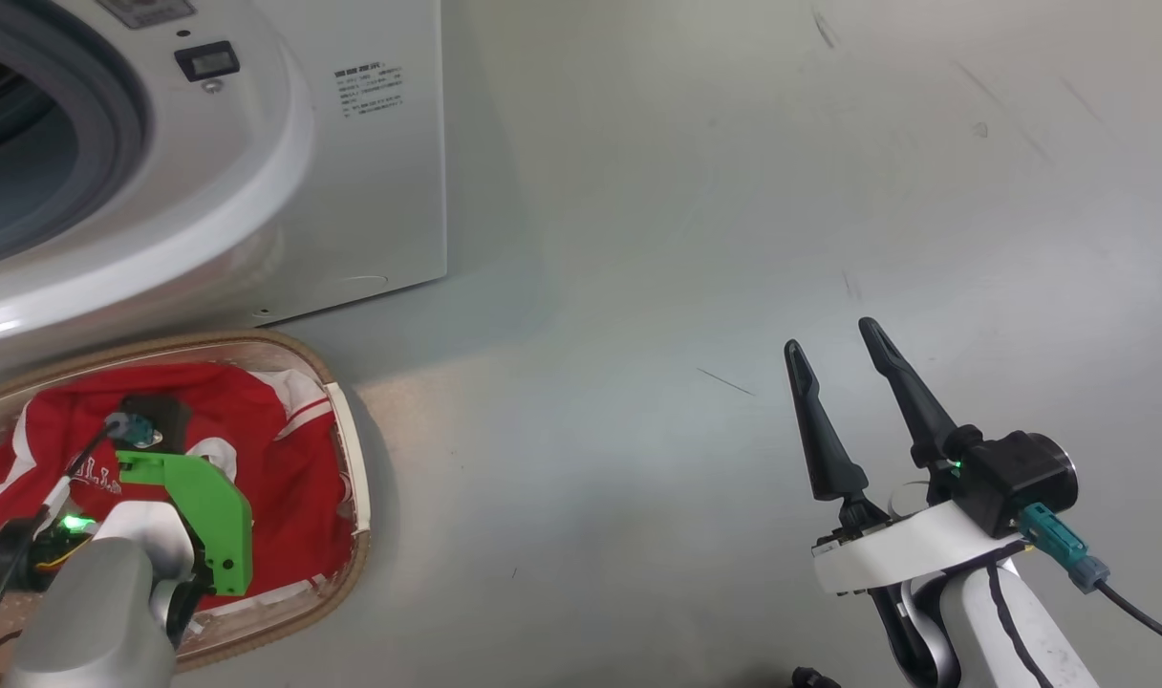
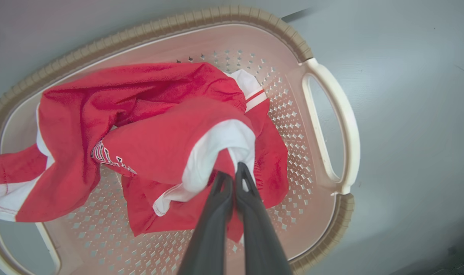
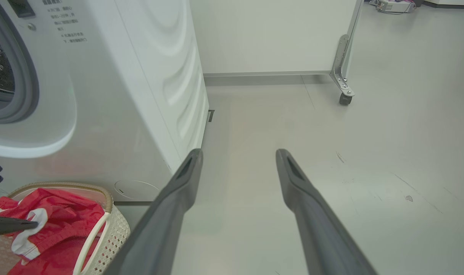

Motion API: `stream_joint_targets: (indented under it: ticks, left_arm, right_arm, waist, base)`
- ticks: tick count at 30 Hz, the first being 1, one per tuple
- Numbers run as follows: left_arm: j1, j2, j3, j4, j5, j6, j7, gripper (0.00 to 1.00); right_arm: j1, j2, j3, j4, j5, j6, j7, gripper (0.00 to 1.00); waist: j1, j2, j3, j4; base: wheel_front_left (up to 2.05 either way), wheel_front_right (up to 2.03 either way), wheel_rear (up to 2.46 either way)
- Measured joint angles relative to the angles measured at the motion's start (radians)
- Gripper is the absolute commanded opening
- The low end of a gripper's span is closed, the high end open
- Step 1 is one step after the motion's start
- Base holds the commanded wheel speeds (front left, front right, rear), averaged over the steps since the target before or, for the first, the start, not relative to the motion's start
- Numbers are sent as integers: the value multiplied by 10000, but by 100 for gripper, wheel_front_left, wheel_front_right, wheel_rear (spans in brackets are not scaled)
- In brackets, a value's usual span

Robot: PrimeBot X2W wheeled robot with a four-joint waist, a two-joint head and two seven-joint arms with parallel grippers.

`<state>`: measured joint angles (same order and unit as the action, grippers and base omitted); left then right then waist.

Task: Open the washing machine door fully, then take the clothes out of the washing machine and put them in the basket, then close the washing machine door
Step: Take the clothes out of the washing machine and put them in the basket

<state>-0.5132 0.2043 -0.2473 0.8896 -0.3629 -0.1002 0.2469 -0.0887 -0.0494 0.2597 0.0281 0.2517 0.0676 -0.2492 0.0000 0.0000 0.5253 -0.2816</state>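
Observation:
The cream basket (image 1: 256,340) sits on the floor just before the white washing machine (image 1: 371,191), whose drum mouth (image 1: 27,153) stands uncovered. Red clothes (image 2: 148,114) with white trim fill the basket (image 2: 216,15), one end draped over its rim. My left gripper (image 2: 232,176) points down into the basket, shut on a fold of red and white cloth. Off to the right my right gripper (image 1: 830,337) hovers over bare floor, open and holding nothing; its wrist view shows the fingers (image 3: 190,168) apart, the basket (image 3: 113,229) at lower left. The washing machine door is out of view.
Grey floor (image 1: 734,239) stretches to the right of the machine. A white panel on a caster (image 3: 344,99) stands behind the machine's side (image 3: 171,84). The basket's pale handle (image 2: 342,114) faces the open floor.

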Motion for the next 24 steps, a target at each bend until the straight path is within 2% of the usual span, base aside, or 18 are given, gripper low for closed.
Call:
stream_joint_targets:
  ticks: [11, 12, 13, 14, 24]
  left_arm:
    - [-359, -8, -198, 506, 345, 132, 157, 0]
    - [-384, -27, -173, 550, 339, 213, 104, 34]
    - [-412, -23, -174, 600, 339, 245, 61, 80]
    - [-435, -19, -178, 654, 345, 245, 59, 100]
    - [-459, -259, -167, 901, 288, 245, -537, 100]
  right_arm:
    - [-241, 35, -88, -54, 23, -12, 0, 100]
    - [-259, 35, -100, -54, 27, -13, 0, 100]
    - [-263, 35, -105, -54, 27, -17, 0, 100]
    - [-263, 40, -113, -54, 29, -88, 0, 100]
    - [-337, 48, -253, 0, 29, -100, 0, 100]
  waist:
    - [0, 0, 680, -463]
    - [0, 0, 711, -486]
    - [0, 0, 734, -503]
    - [0, 0, 743, -508]
    - [0, 0, 431, -253]
  base:
    - [0, 0, 0]
    - [0, 0, 0]
    - [0, 0, 0]
    - [0, 0, 0]
    - [0, 0, 0]
